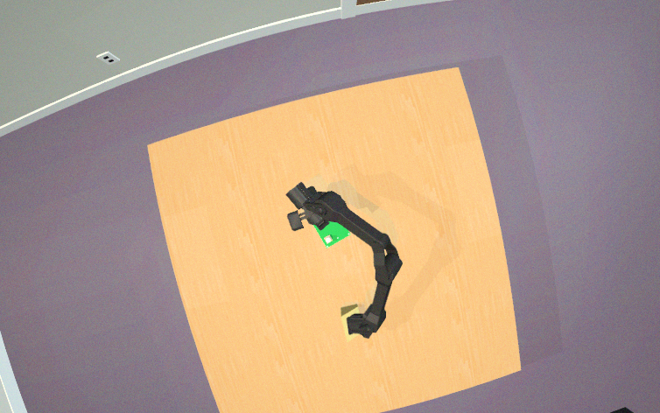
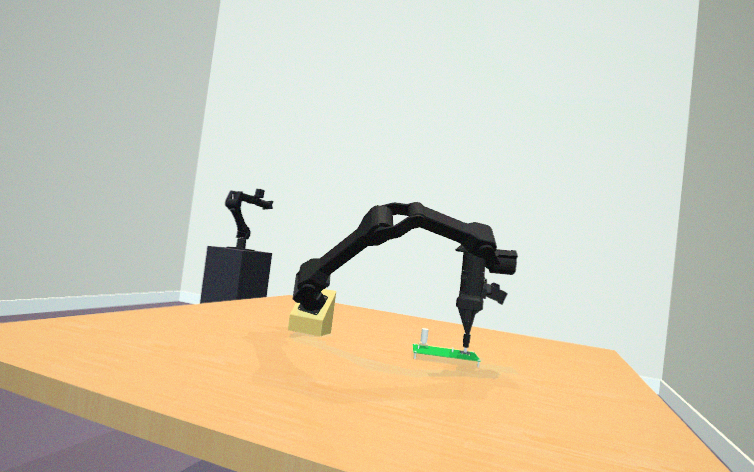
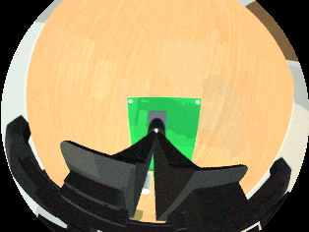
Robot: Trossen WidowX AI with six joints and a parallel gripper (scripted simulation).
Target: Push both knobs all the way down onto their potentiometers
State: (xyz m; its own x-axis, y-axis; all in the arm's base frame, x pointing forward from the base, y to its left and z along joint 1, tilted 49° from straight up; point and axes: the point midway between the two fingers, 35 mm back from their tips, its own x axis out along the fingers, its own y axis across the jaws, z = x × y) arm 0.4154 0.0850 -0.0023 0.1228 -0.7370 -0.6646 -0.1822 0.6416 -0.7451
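Step in hand, by judgement: pressing the first of two knobs. Claw: closed, nothing held, tip down over the board's far end from the base. Board: green, on short legs, on the tabletop. Black-tipped spot: knob beneath, depth cannot be told. White knob: upright, near the board's other end. Next move: straight, gentle push, then lift across. Containers: none seen.
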